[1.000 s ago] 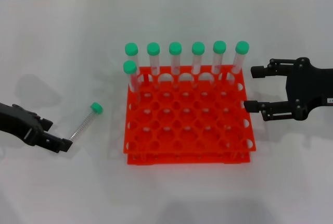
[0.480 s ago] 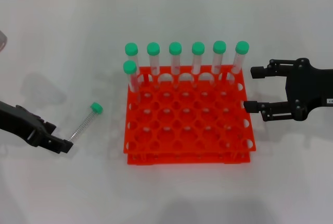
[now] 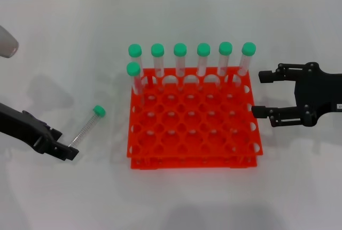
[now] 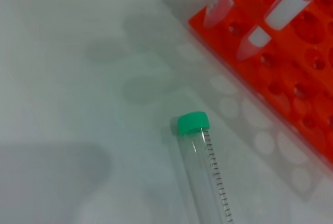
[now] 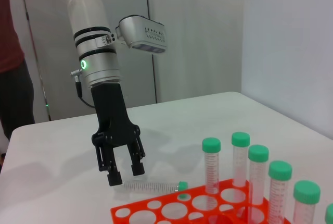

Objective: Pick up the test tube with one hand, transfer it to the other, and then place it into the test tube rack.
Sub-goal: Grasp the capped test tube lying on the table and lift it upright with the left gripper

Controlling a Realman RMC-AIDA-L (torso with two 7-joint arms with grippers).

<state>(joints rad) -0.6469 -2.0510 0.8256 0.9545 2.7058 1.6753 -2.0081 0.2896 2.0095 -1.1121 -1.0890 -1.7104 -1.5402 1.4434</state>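
Note:
The test tube [image 3: 85, 127] lies flat on the white table left of the rack, green cap pointing away from me. The left wrist view shows its cap and graduated body [image 4: 200, 156] close up. My left gripper [image 3: 64, 148] is at the tube's bottom end. In the right wrist view this left gripper [image 5: 125, 174] is open and just above the lying tube [image 5: 153, 186]. The orange-red test tube rack [image 3: 192, 133] stands in the middle. My right gripper [image 3: 259, 93] is open beside the rack's right edge, holding nothing.
Several green-capped tubes [image 3: 180, 59] stand upright along the rack's back row and at its left rear corner [image 5: 248, 169]. A grey part of the left arm [image 3: 6, 41] shows at the left edge. A wall line runs behind the table.
My left gripper has crept slightly right and nearer, toward the tube's bottom end, and a grey part of its arm has entered at the left edge. The right gripper has stayed where it was.

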